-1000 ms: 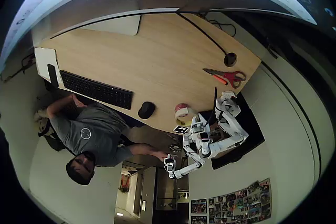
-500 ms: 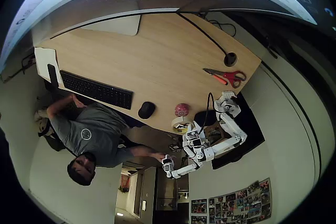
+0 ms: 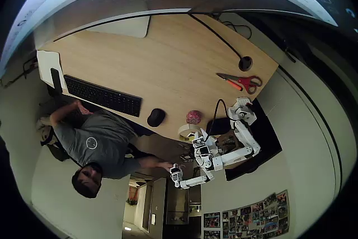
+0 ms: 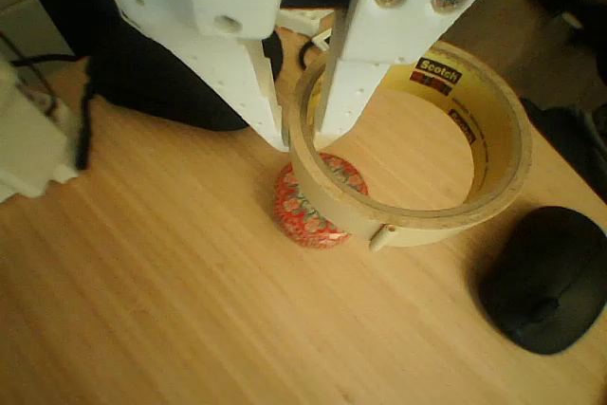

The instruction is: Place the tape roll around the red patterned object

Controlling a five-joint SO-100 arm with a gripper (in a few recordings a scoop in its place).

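1. Near the upper centre of the wrist view, my gripper (image 4: 302, 106) is clenched on the tape roll (image 4: 410, 144), one finger outside the ring's wall and one inside it. The ring hangs from that one pinch point and looks slightly tilted.

2. Just below the fingers, the red patterned object (image 4: 305, 204) sits on the wooden desk (image 4: 142, 310). The near wall of the ring crosses in front of it, so I judge the hole is not yet centred over it; most of the opening lies to the right of the object in this frame.

3. Main risk: if I let go now, the wall could land on top of the object and the ring would rest tilted or slide off beside it instead of around it.

4. Second risk: lowering without shifting could push the object sideways, since it looks small and light enough to roll.

5. Third risk: the computer mouse (image 4: 550, 277) lies at the lower right, near the ring's far edge. A drop there could leave the ring propped on it.

6. From the overhead view, the tape roll (image 3: 187, 132) hangs near the desk's lower edge, just beside the object (image 3: 194, 117); an off-centre release could send the ring off the desk.
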